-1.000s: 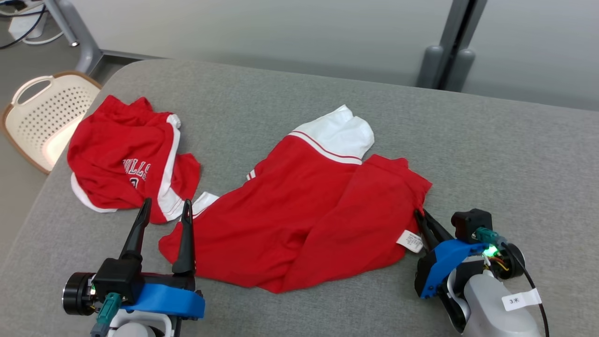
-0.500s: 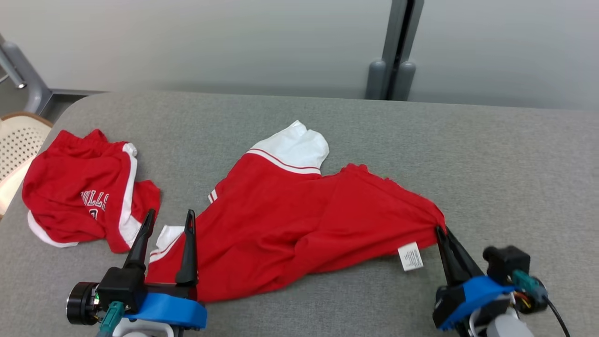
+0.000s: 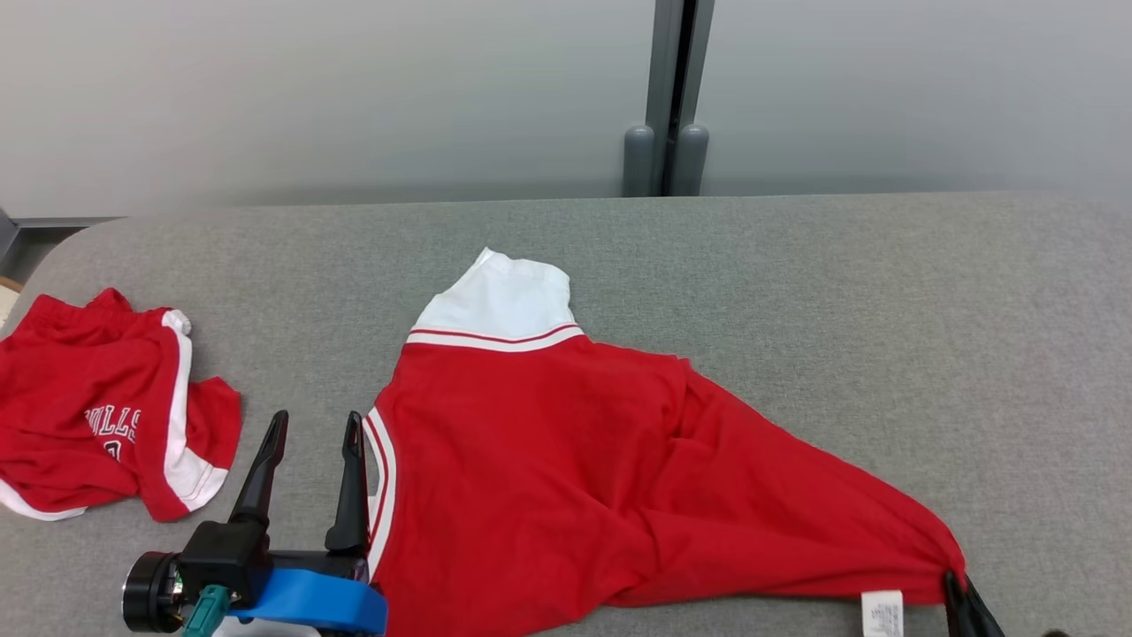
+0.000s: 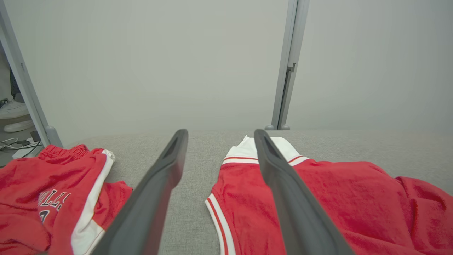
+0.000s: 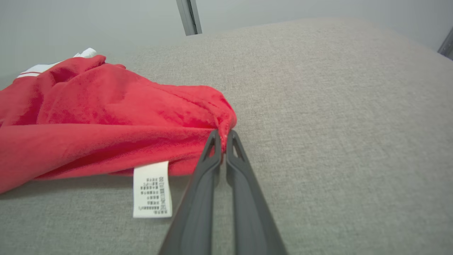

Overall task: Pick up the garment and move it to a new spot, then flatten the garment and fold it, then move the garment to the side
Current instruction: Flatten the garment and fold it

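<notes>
Two red garments: centre garment (image 3: pixel 575 460), left garment (image 3: pixel 88 416). One white label (image 5: pixel 152 189). One grey surface (image 3: pixel 840 310). Two hands: left hand (image 3: pixel 317 416), right hand (image 5: pixel 223 136).

The garment (image 3: pixel 566 460) is solid red with a white panel bordered by a thin red stripe and white-and-red piping along one edge, its label (image 5: pixel 152 189) white with dark print, the second garment (image 3: pixel 88 416) red with white bands and pale lettering — both on a plain, heathered grey table (image 3: pixel 840 292).
</notes>
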{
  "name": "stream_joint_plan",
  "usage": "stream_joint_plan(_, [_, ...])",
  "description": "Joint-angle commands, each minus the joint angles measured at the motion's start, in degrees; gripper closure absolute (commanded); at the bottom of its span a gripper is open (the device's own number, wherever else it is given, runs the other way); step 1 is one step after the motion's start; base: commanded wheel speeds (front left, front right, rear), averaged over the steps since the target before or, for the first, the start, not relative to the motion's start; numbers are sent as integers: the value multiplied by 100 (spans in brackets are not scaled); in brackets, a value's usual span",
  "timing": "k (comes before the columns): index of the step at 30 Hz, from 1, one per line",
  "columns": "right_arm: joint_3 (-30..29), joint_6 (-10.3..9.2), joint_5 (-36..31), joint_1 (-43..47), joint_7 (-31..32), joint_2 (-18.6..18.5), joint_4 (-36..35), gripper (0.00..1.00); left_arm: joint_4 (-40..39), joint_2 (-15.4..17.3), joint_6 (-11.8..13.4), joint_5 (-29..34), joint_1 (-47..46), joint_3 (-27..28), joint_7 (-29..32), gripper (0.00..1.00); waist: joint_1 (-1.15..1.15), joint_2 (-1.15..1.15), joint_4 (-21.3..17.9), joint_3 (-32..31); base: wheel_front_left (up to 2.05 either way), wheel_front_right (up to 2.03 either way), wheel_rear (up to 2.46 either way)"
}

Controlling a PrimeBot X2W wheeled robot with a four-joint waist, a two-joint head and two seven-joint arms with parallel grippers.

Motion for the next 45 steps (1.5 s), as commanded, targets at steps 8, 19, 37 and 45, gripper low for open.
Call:
stream_joint_plan(8, [-273,1,22,609,-1,48,-312,0,-16,4,25,0,-127,52,-15,0,1,0,-134,44,0,0,0])
stream_joint_plan(19, [-3,1,-435,-435,161,-105,-1036,0,6,2,-3,96,-93,107,-16,0,1,0,-19,10,0,0,0])
stream_joint_plan(37, [1345,1,-581,-3299,918,-583,1504,0,36,1,-33,36,-374,-66,-15,0,1,0,769,368,0,0,0])
stream_joint_plan(45, [1512,1,-657,-3647,953,-702,2948,0,59,1,-28,4,-399,-134,-15,0,1,0,1002,490,0,0,0])
